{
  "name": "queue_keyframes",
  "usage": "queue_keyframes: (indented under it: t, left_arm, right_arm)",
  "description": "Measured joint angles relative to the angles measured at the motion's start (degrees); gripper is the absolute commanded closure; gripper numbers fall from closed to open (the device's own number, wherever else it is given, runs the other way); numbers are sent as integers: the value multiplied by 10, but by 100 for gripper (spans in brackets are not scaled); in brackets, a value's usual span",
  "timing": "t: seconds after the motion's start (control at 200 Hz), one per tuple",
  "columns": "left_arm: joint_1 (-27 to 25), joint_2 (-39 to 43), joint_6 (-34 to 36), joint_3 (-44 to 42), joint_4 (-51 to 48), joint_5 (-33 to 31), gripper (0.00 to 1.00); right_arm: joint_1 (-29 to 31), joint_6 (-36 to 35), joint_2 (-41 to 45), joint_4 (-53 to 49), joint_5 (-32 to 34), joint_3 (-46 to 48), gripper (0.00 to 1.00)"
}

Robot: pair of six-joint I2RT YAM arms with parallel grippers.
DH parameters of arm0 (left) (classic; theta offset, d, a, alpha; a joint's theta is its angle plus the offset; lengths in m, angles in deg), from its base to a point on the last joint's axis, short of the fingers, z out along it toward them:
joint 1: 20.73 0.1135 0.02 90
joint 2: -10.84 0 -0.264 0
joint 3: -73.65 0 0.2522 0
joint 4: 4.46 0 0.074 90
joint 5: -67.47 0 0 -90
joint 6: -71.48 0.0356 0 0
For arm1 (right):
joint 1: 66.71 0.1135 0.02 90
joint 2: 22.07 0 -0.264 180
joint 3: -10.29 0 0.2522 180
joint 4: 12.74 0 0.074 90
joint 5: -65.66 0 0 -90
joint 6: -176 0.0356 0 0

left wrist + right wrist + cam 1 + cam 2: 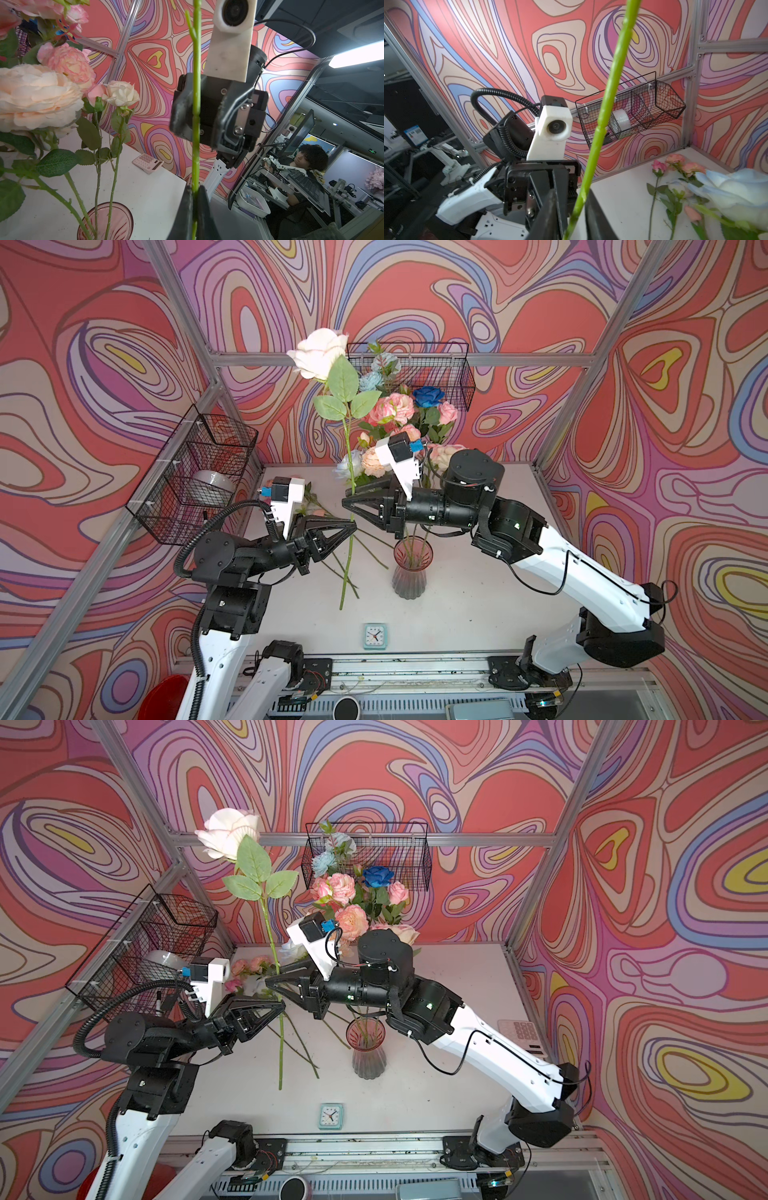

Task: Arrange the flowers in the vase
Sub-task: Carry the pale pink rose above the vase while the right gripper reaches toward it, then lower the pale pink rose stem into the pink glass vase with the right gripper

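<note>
Toward the lower middle of a top view, a small clock (375, 635) is sitting on the worktop (478, 605). Just beyond it the vase (412, 572) is standing upright, already holding a bouquet (392, 408) of pink, peach and blue blooms that is rising toward the back wall. Left of the vase, the left pincer (354, 526) is gripping the white rose (318, 352) by its long stem. It is holding the rose nearly upright, so the stem's cut end is hanging low beside the vase and the bloom is reaching into the upper left of the frame. Slightly higher on the same stem, the right pincer (345, 495) is reaching across from the right, with a finger lying close on either side of the stem. Whether it is already pinching I cannot tell. Farther back, loose flowers (249, 967) are lying on the worktop at centre left, waiting their turn. This looks like a hand-over in progress, with the rose passing from left to right for insertion. Next, the right grip needs to be firm before the left lets go. Then the cut end needs lifting above the vase mouth and lowering among the stems already there, without tipping the vase.
</note>
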Motion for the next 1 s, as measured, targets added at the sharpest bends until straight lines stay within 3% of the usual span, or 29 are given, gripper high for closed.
queue_keyframes:
  t: [0.045,0.125,0.165,0.235,0.466,0.776,0.996]
  left_arm:
    - [0,0,0,0,-2,-2,55]
    - [0,-1,5,0,-12,-13,22]
    - [0,0,8,0,-17,-19,11]
    - [0,1,10,-2,-27,-33,1]
    - [0,19,29,-11,-74,-112,0]
    - [0,94,101,-37,-254,-388,0]
    - [0,94,101,-94,-315,-445,0]
  right_arm:
    - [0,-1,0,1,-2,0,100]
    - [1,-3,2,1,3,2,100]
    - [1,-3,6,1,9,8,100]
    - [0,-5,15,0,21,22,100]
    - [0,-23,70,-10,85,77,100]
    - [0,-71,169,-34,208,138,100]
    - [0,-102,211,-40,281,160,100]
